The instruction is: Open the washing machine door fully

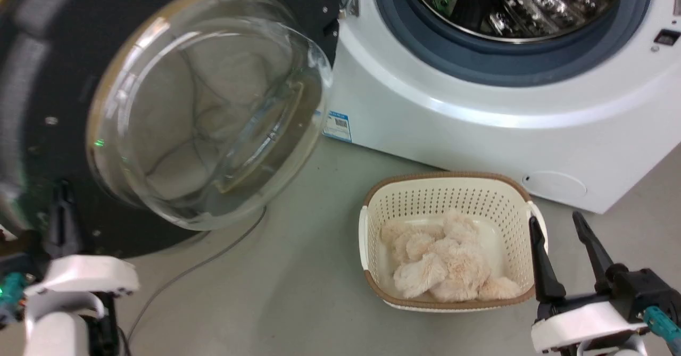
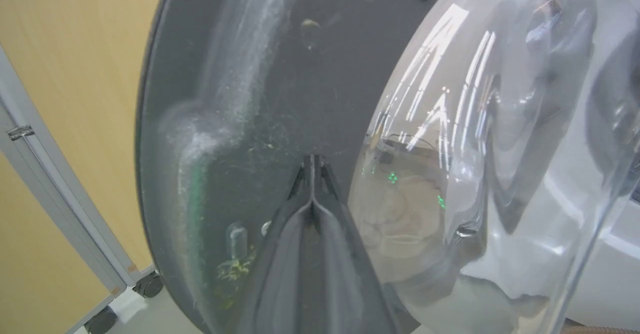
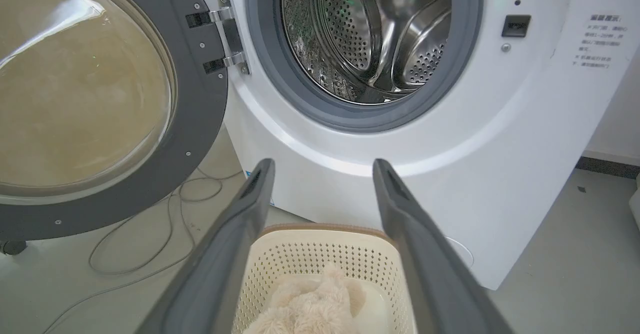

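The washing machine door [image 1: 64,79] stands swung wide to the left, its inner face and bulging glass bowl [image 1: 207,111] turned toward me. Its metal hinge [image 3: 227,39] joins it to the white washing machine [image 1: 479,127], whose steel drum [image 3: 370,34] lies exposed inside the grey gasket. My left gripper [image 2: 312,162] is shut, fingertips together against or just at the door's dark inner rim [image 2: 280,99] beside the glass; in the head view it shows at the door's lower left [image 1: 64,196]. My right gripper [image 1: 556,223] is open over the basket's right rim, holding nothing.
A cream perforated basket [image 1: 372,223] with fluffy beige cloth [image 1: 452,265] sits on the grey floor before the machine. A thin cable [image 1: 202,263] trails under the door. Left of the door are a tan panel [image 2: 75,74] and a castered grey frame [image 2: 147,284].
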### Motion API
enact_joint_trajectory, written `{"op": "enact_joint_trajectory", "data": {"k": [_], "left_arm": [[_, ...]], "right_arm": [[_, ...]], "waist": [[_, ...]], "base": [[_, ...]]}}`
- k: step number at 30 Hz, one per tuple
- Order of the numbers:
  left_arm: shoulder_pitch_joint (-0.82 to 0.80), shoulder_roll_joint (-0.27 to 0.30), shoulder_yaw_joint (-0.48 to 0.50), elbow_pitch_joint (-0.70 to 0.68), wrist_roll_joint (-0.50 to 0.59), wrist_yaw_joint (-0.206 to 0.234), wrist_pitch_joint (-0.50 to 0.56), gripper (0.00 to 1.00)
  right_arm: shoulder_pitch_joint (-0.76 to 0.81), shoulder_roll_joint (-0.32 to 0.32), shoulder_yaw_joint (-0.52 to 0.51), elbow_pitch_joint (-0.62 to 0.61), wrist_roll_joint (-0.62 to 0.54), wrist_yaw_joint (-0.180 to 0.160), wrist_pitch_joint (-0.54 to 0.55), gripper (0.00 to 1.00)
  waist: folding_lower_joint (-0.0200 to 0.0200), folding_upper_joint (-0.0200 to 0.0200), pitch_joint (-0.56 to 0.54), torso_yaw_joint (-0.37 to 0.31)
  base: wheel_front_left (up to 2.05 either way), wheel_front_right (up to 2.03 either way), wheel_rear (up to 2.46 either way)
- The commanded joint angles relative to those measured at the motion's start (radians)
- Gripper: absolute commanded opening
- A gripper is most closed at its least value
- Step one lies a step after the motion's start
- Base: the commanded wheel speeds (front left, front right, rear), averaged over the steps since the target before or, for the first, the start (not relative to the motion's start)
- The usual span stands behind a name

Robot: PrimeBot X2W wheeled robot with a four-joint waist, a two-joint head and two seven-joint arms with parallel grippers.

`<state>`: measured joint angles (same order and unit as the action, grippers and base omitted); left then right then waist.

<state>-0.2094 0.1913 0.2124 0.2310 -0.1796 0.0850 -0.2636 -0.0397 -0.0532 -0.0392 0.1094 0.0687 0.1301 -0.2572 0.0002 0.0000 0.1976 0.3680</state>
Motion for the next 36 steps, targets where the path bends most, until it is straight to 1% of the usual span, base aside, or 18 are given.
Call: {"op": "enact_joint_trajectory", "data": {"k": [1,6,11,15,27,28,36], "left_arm": [[-0.023,0.012,0.014,0.007,-0.004,0.001,0.002,0.0],[-0.083,0.035,0.069,0.069,-0.003,-0.002,0.002,0.0],[-0.162,0.092,0.125,0.176,-0.013,-0.035,0.002,0.0],[-0.219,0.116,0.152,0.23,-0.008,-0.047,0.002,0.0],[-0.343,0.165,0.163,0.389,0.021,-0.066,0.002,0.0],[-0.362,0.174,0.166,0.425,0.023,-0.067,0.002,0.0],[-0.388,0.194,0.168,0.477,0.035,-0.081,0.002,0.0]], "right_arm": [[-0.019,0.003,0.0,-0.005,-0.009,0.001,-0.005,1.0],[-0.041,0.003,-0.008,-0.004,-0.027,0.001,-0.005,1.0],[-0.059,0.003,-0.011,-0.004,-0.042,0.001,-0.005,1.0],[-0.07,0.003,-0.014,-0.005,-0.054,0.001,-0.005,1.0],[-0.089,0.003,-0.017,-0.004,-0.07,0.001,-0.005,1.0],[-0.09,0.003,-0.02,-0.005,-0.071,0.001,-0.005,1.0],[-0.08,0.003,-0.027,0.001,-0.064,0.001,-0.005,1.0]], "waist": [[-0.0002,0.0,0.016,-0.008],[-0.0002,0.0,0.051,-0.019],[-0.0002,0.0,0.079,-0.029],[-0.0002,0.0,0.092,-0.035],[-0.0002,0.0,0.107,-0.053],[-0.0002,0.0,0.105,-0.059],[-0.0002,0.0,0.079,-0.066]], "base": [[0.0,0.0,0.0],[0.0,0.0,0.0],[0.0,0.0,0.0],[0.0,0.0,0.0],[0.0,0.0,0.0],[0.0,0.0,0.0],[0.0,0.0,0.0]]}}
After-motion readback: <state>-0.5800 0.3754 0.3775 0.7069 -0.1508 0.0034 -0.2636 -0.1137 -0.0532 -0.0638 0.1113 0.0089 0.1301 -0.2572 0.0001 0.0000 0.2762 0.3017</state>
